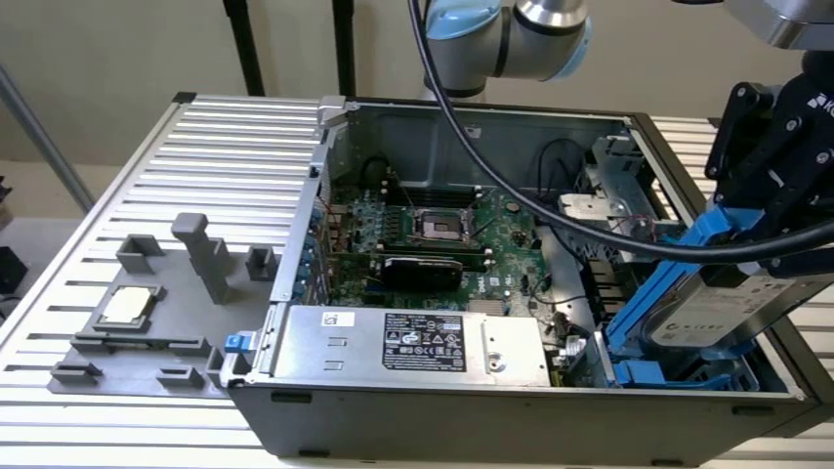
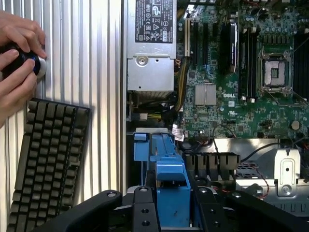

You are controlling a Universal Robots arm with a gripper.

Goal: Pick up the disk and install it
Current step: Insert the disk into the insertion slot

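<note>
The disk [image 1: 725, 309], a silver-grey drive with a white label and blue rails, hangs tilted over the drive bay [image 1: 651, 369] at the front corner of the open computer case [image 1: 521, 410], on the exterior view's right. My black gripper [image 1: 771, 244] is shut on its upper end. In the wrist view the disk's blue carrier [image 2: 170, 186] runs between my fingers [image 2: 141, 212], with my gripper [image 2: 171, 215] closed around it above the bay. The disk's lower end sits among the bay's blue parts; whether it touches them I cannot tell.
Inside the case lie the motherboard [image 1: 431, 230] and the power supply [image 1: 410, 342]. A grey fixture tray [image 1: 144, 337] holding a small square CPU chip [image 1: 127, 306] sits on the slatted table. A keyboard [image 2: 46, 164] and a person's hands [image 2: 17, 63] on a knob lie beside the case.
</note>
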